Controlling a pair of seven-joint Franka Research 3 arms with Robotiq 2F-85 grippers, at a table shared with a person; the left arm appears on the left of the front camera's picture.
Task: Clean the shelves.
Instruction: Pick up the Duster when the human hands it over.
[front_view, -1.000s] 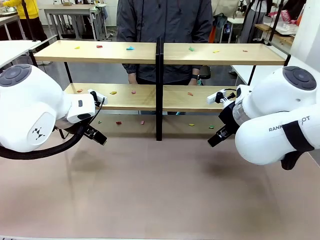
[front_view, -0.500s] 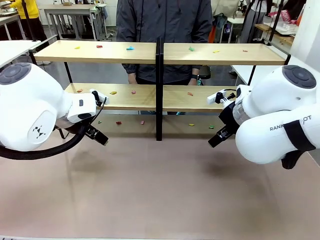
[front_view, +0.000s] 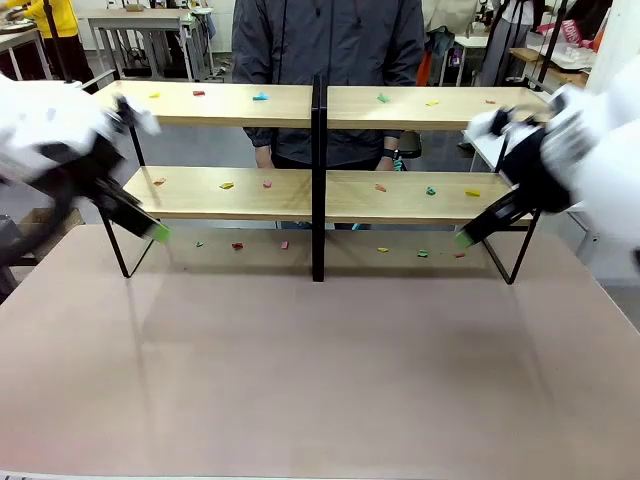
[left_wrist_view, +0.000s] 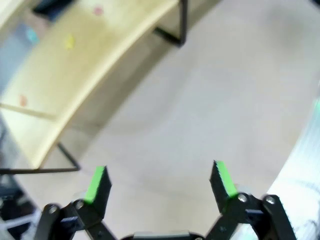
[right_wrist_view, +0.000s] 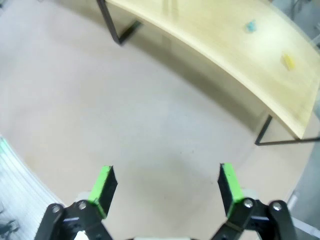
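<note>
The shelves (front_view: 250, 194) run across the far half of the table as two light-wood tiers on black tube frames, joined at the middle post. Several small coloured scraps (front_view: 260, 96) lie on both boards and on the table beneath. My left gripper (front_view: 155, 230) hangs open by the left end frame, blurred by motion. My right gripper (front_view: 468, 236) hangs open near the right end. In the left wrist view the left gripper (left_wrist_view: 159, 182) is open over bare table, with the shelves (left_wrist_view: 90, 65) ahead. The right gripper (right_wrist_view: 166, 182) is likewise open, the shelves (right_wrist_view: 225, 55) beyond it.
A person in a dark grey jacket (front_view: 330, 40) stands close behind the shelves, hands down. The pinkish-brown table (front_view: 320, 370) stretches wide in front of the shelves. Other tables and people show in the background.
Both arms have swung up and outward from the middle toward the shelf ends, uncovering the lower board. Both grippers stay open with nothing in them.
</note>
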